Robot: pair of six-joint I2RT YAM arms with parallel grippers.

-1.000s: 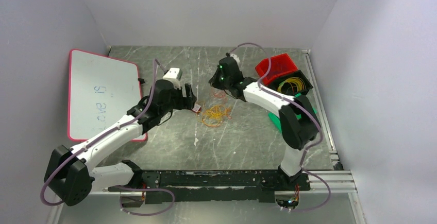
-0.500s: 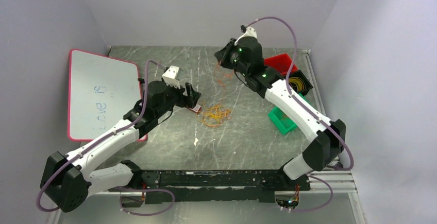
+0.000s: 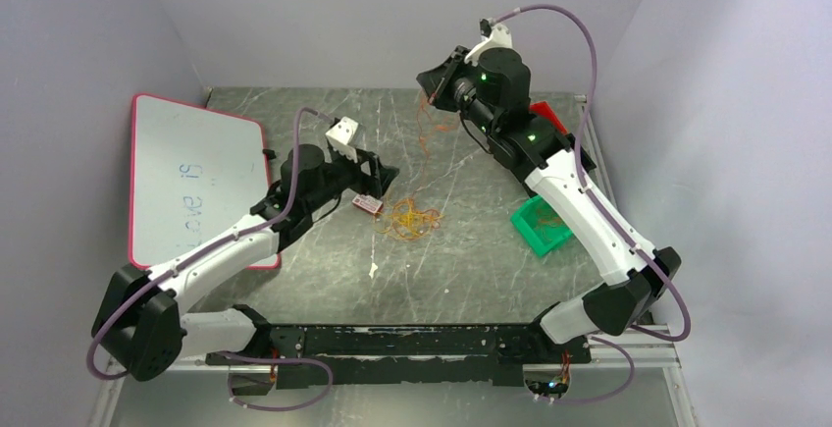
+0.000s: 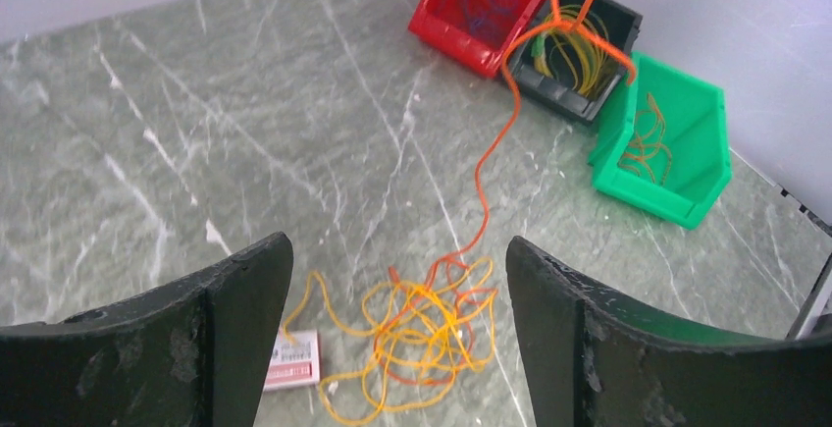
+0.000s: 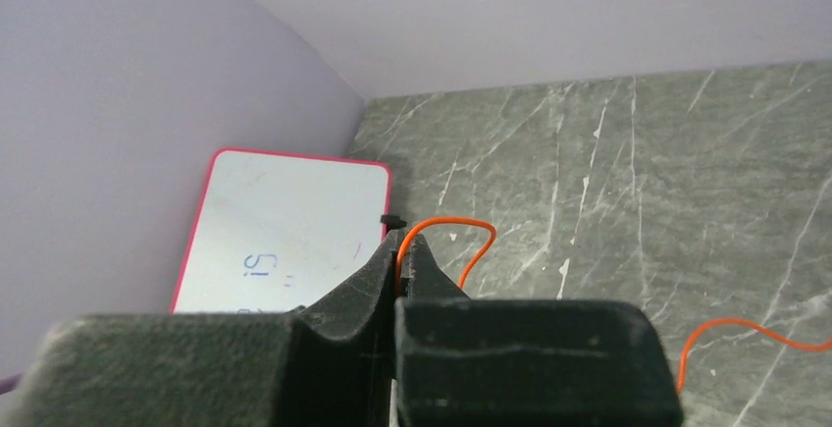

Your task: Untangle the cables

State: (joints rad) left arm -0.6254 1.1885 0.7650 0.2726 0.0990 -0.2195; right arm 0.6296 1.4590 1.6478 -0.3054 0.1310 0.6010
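Orange wire [image 5: 451,221] is pinched between the jaws of the right gripper [image 5: 402,250], which are shut tight on it. That gripper is held up high. The wire hangs down from its jaws to the heap of cables [image 4: 422,334] on the table [image 4: 196,103].

The heap is a loose knot of orange, yellow and red threads. It lies well below the jaws of the left gripper [image 4: 395,250], which are spread wide apart with nothing in them. A small card [image 4: 292,358] lies beside the heap, under the left-hand jaw. Far beyond those jaws, a red bin [image 4: 471,29], a black bin [image 4: 554,93] and a green bin [image 4: 677,196] are lined up.

The wires are judged to be very light, soft and bendy. Little force is needed to lift one, but the whole heap may be dragged along if it is pulled hard. They are thin and smooth, so a slip is likely unless the jaws are shut fully. A loop sticking out at the edge of the heap is thought best to be gripped. The heap could also be pinned down while the orange wire is drawn free.
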